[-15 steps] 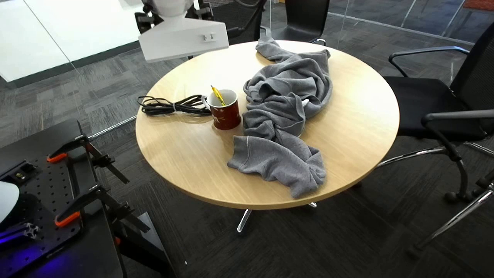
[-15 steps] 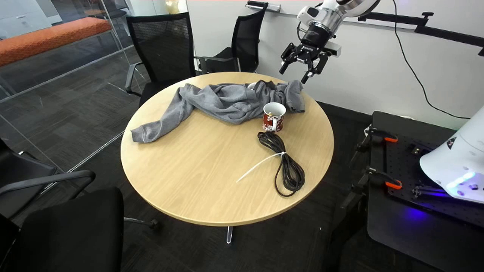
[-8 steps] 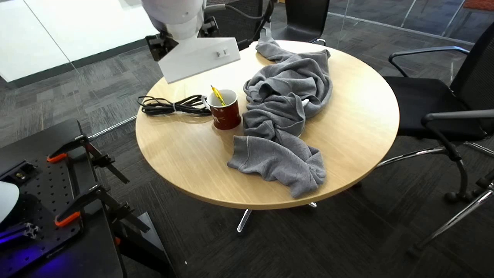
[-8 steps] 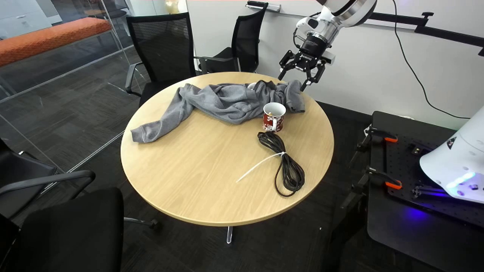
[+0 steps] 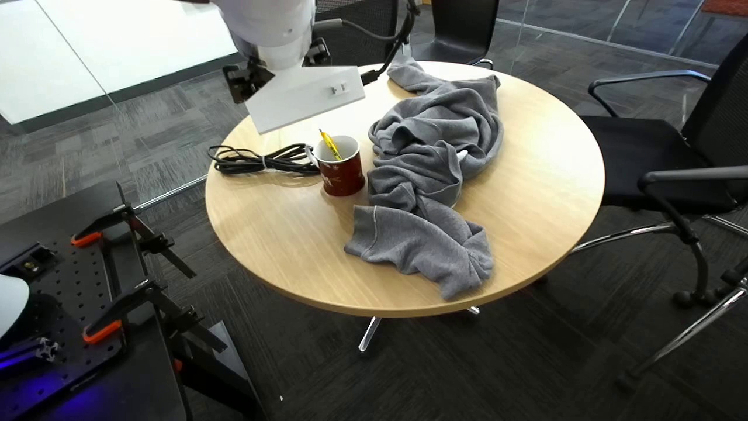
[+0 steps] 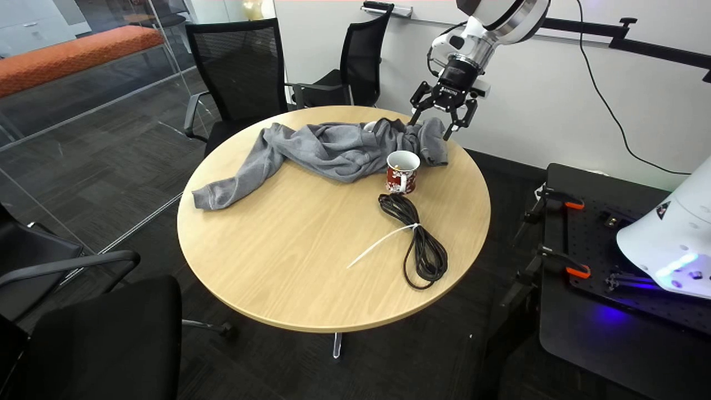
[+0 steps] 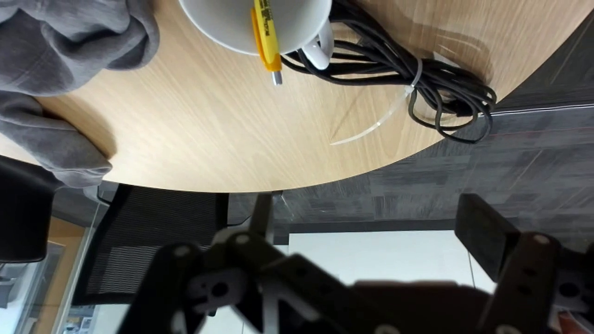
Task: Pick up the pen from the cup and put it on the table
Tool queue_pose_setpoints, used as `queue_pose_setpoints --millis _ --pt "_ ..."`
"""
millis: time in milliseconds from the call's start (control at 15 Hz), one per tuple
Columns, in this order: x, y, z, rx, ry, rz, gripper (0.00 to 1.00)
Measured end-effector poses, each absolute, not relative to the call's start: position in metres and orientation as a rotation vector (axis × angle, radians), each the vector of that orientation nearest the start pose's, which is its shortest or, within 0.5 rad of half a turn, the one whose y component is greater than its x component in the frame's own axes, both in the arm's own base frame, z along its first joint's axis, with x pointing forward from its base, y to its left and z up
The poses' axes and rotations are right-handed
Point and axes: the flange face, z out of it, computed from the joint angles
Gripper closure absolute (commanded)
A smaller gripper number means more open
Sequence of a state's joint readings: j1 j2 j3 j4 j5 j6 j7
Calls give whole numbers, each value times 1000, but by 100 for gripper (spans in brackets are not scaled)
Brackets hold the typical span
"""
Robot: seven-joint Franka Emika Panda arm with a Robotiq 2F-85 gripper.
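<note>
Nearest: gripper, fingers spread wide, nothing between them. Then pen — yellow, propped in cup, silver end sticking past rim. Likely light, stiff, slick plastic; hard to break, easy to spin. Best hold: exposed barrel just above rim, fingertips clear of cup, then straight lift — dragging sideways could tip it. Cup stands between cable and sweater. In wrist view, bare table runs from cup to edge; looks right for laying pen. Past edge: chair.
</note>
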State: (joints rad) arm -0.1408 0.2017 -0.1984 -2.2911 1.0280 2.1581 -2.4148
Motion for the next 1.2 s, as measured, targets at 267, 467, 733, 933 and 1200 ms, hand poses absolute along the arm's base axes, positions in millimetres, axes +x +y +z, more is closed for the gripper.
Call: queue_pose_setpoints --millis 267,467,733,933,1200 --pt "488 -130 239 -2020 -1620 -822 0" --pt "488 -126 224 -1978 -1669 -787 0" --pt "491 -129 207 -1933 -1734 -741 0" --pt "495 -136 200 -1917 -1767 -726 0" --pt "504 -145 197 -1925 -1773 -731 0"
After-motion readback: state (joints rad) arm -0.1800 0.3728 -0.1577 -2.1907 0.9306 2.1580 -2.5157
